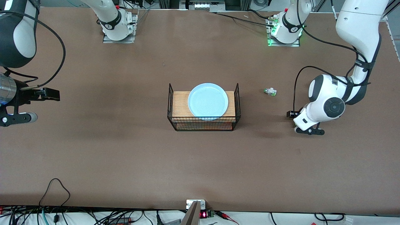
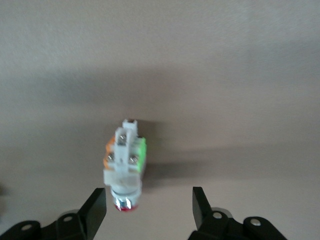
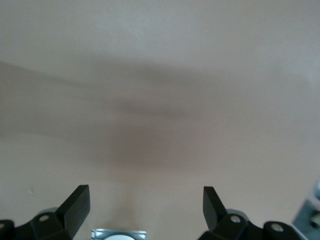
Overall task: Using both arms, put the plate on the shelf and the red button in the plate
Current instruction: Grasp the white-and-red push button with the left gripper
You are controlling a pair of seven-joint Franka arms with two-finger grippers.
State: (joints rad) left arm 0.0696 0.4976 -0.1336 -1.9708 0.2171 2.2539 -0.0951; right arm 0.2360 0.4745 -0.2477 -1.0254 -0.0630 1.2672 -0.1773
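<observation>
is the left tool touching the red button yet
Apart. In the left wrist view the red button lies between the left tool's open fingers, with table showing on both sides.

A brown matte tabletop (image 1: 125, 150) fills nearly the whole front view, its surface evenly lit with soft, diffuse shadows. A white strip along the edge nearest the front camera carries tangled black cables (image 1: 56, 215) and a small red-lit display (image 1: 203, 214). Metal framing (image 1: 200, 4) runs along the robots' edge.
</observation>
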